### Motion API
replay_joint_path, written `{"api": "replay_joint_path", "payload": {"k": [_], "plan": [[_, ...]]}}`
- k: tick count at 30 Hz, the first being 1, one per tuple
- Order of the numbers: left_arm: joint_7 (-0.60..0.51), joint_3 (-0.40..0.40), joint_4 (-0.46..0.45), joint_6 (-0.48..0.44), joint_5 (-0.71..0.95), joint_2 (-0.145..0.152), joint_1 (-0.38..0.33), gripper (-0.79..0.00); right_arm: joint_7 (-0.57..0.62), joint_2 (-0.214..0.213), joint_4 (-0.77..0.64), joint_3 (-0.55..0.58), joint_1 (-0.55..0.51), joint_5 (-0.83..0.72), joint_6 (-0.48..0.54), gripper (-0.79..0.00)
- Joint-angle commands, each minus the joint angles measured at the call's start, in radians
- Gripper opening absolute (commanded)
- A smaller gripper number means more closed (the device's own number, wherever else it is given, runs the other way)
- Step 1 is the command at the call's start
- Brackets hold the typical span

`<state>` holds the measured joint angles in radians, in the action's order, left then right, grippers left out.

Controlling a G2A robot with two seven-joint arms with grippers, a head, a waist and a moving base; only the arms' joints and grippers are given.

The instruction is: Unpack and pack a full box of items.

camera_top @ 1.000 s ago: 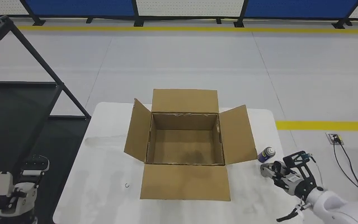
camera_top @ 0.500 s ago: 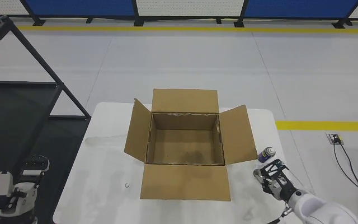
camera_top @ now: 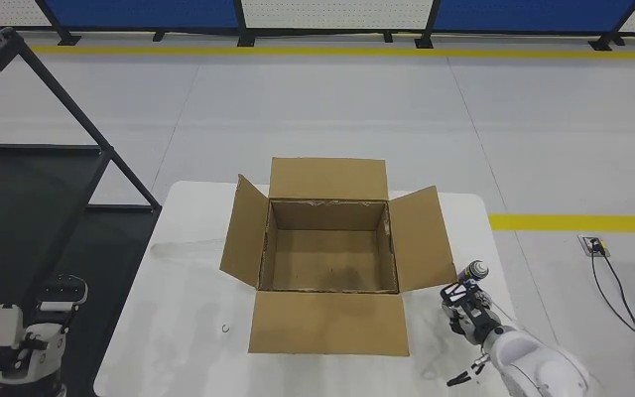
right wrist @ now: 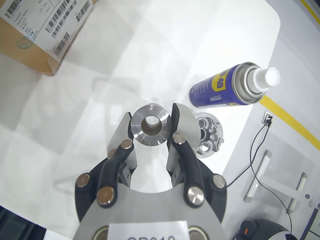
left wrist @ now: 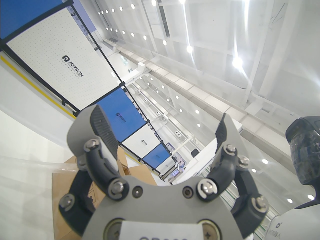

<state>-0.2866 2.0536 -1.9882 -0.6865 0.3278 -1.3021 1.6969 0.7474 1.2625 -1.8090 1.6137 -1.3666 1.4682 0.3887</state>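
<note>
The left gripper (left wrist: 162, 131) pointed up at the roof lights. Its fingers were spread wide and held nothing.

In the middle of the top view sat a big brown cardboard box (camera_top: 327, 323) on the white surface (camera_top: 189, 298). All four flaps were folded out, and no items showed inside it.

At the lower right of the top view, just past the box's right flap, was the right gripper (right wrist: 150, 123). Its fingers pinched a shiny silver metal ring with a hole in the middle (right wrist: 140, 132), one finger on each side. I could not tell if the ring rested on the surface or was lifted.

Just to the right of the ring lay a round grey metal gear part (right wrist: 208, 138). Near it stood a blue spray can with a white cap (right wrist: 220, 88).

The ring looked hard, smooth and likely heavy for how little it was. It could slip, so the round outer sides seemed the best place to hold it.
</note>
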Motion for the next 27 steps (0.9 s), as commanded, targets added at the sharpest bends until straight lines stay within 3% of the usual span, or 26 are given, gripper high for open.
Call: {"api": "replay_joint_path", "payload": {"k": [1,23,24,25,27], "plan": [[0.0,0.0,0.0,0.0,0.0,0.0,0.0,0.0,0.0,-0.001,0.019,-0.008,0.013,-0.002,-0.008,-0.785],[0.0,0.0,0.0,0.0,0.0,0.0,0.0,0.0,0.022,-0.014,0.133,-0.039,0.076,-0.028,-0.016,-0.785],[0.0,0.0,0.0,0.0,0.0,0.0,0.0,0.0,0.023,-0.014,0.135,-0.04,0.077,-0.029,-0.017,-0.739],[0.0,0.0,0.0,0.0,0.0,0.0,0.0,0.0,0.024,-0.015,0.137,-0.04,0.078,-0.031,-0.017,-0.634],[0.0,0.0,0.0,0.0,0.0,0.0,0.0,0.0,0.023,-0.017,0.141,-0.04,0.08,-0.034,-0.018,-0.603]]}}
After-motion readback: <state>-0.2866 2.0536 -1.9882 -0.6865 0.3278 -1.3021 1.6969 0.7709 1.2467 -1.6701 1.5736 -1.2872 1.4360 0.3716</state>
